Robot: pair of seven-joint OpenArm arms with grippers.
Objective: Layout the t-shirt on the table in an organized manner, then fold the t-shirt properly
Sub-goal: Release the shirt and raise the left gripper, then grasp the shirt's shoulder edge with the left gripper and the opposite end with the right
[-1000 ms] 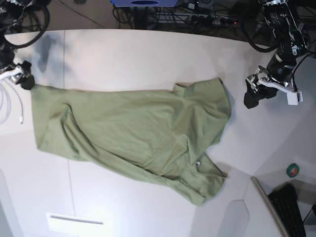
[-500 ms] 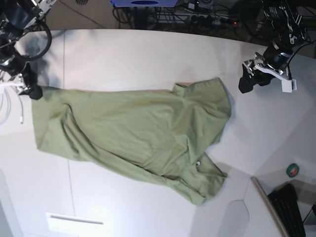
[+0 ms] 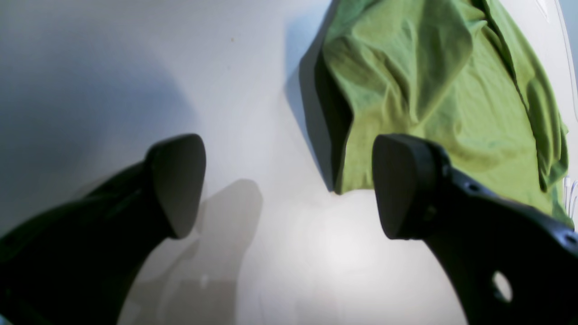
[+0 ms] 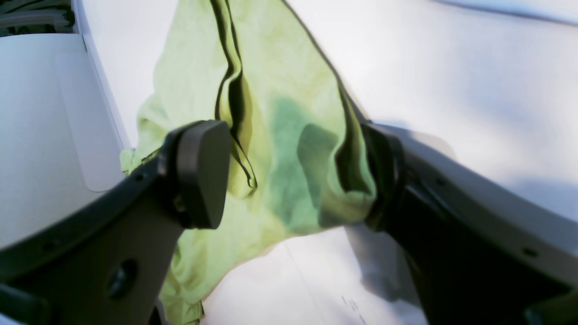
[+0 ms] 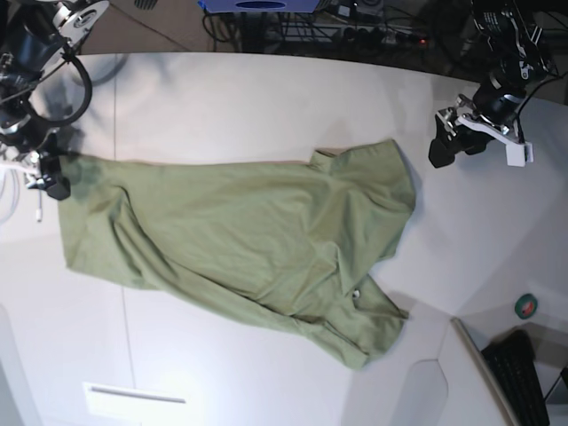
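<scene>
Straddling t-shirt (image 4: 289, 149) corner, right end effector (image 4: 293, 176) spread (wrist view only); left end effector (image 3: 289, 185) spread over table (image 3: 113, 67).

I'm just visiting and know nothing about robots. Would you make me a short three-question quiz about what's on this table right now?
1. True or false: the t-shirt lies neatly folded on the table.
2. Which gripper has shirt cloth between its jaws: A) the left gripper or B) the right gripper?
3. Fill in: the left gripper's jaws stand ____ over bare table.

Key: 1 false, it is spread out and wrinkled; 2 B; 3 open.
</scene>
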